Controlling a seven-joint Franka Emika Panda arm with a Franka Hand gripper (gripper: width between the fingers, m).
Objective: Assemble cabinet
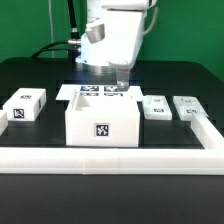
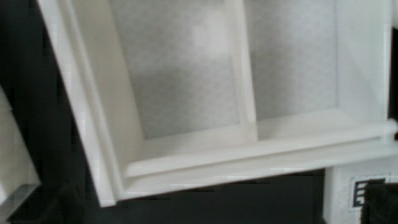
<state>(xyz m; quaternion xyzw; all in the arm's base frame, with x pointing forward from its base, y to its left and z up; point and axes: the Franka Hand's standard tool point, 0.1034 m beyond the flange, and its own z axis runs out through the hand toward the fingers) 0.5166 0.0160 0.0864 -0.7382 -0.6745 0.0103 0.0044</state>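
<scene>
The jaws are open, and they hang over the large white plastic compartmented cabinet, apparently the approach to grasping its wall, which calls for a straight descent.

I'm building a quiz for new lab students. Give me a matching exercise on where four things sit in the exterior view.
1 cabinet
2 marker board
3 block
4 gripper

A far at the exterior view's left
B hanging above the cabinet's rear
C middle of the view
D flat behind the cabinet

Pairs: 1-C, 2-D, 3-A, 4-B
</scene>
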